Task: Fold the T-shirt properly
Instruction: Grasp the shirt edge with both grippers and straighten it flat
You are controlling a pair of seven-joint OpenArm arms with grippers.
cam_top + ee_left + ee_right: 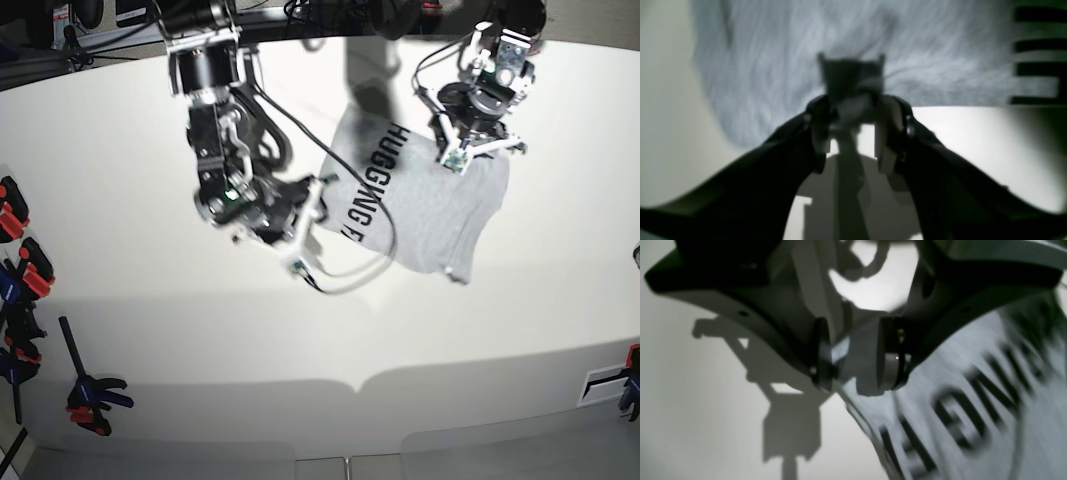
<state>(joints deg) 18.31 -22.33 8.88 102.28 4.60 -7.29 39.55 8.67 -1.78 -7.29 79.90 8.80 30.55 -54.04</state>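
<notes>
The light grey T-shirt [425,205] hangs above the white table [150,330], stretched between both arms, its black block lettering [368,190] facing the base camera. My right gripper [316,192] is shut on the shirt's edge by the lettering; in the right wrist view a fold of cloth [858,350] sits between the pads [888,370], and the lettering [967,406] runs to the lower right. My left gripper [470,150] is shut on the upper right part of the shirt. In the left wrist view bunched cloth [853,100] is pinched between its fingers [887,133], and the shirt [773,66] spreads beyond.
Orange, black and blue clamps [20,260] line the table's left edge, one more [95,395] lies lower left, and another [630,375] is at the right edge. A cable loop [350,280] hangs under the right arm. Dark gear and cables [300,20] crowd the back edge.
</notes>
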